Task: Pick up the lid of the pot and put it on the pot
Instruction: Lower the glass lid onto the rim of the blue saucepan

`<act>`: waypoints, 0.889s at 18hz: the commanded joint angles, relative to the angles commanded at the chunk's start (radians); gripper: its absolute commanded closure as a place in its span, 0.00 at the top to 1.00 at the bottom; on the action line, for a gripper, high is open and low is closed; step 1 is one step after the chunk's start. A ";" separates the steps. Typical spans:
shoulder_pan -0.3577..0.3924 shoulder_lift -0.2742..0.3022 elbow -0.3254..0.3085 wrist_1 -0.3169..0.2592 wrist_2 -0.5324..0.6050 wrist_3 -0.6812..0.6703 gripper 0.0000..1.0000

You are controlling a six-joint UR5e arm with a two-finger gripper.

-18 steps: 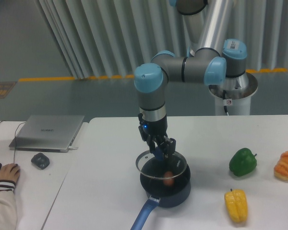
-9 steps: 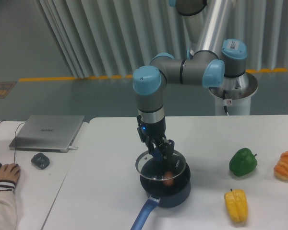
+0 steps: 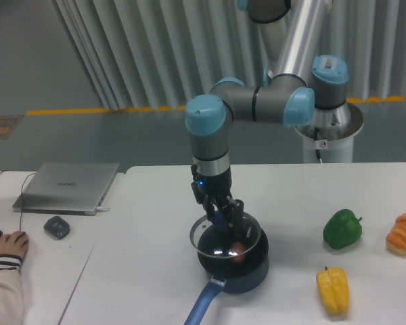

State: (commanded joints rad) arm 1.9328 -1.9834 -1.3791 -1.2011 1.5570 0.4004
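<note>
You are keeping the pot lid (image 3: 210,247) in the pincer (image 3: 218,211), whose fingers are closing narrowly around the knob at its top, though they are hiding most of that grip from you. The lid, clear with a thin rim, is hanging over the mouth of the pot (image 3: 246,282) and is not lining up squarely with it: it is sitting off toward the bench's far edge and a little toward its left side, as the camera is seeing it. You cannot be telling from this view whether its rim is touching the pot. Through the lid you are seeing something round and orange-brown (image 3: 237,248) inside. The pot is standing upright on the bench (image 3: 149,271), with its blue handle (image 3: 204,302) pointing toward the near edge and slightly left. Toward the bench's right side, a green pepper (image 3: 342,229) is lying well apart from the pot, a yellow pepper-like piece (image 3: 333,291) is lying closer to the near edge, and an orange twisted piece (image 3: 403,234) is resting farther right. Near the far left corner a closed grey laptop (image 3: 68,188) is lying, and a dark mouse (image 3: 57,227) is resting just nearer than it.
</note>
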 joint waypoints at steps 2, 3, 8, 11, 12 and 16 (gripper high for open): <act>0.000 -0.002 -0.006 0.002 0.002 -0.003 0.42; -0.006 -0.002 -0.006 0.002 0.003 -0.003 0.43; -0.008 -0.003 -0.006 0.009 0.003 -0.002 0.58; -0.008 -0.009 -0.005 0.023 0.003 -0.002 0.64; -0.008 -0.011 -0.003 0.028 0.003 -0.003 0.66; -0.009 -0.018 0.002 0.049 0.021 -0.002 0.77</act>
State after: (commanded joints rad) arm 1.9236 -2.0018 -1.3775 -1.1521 1.5784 0.3988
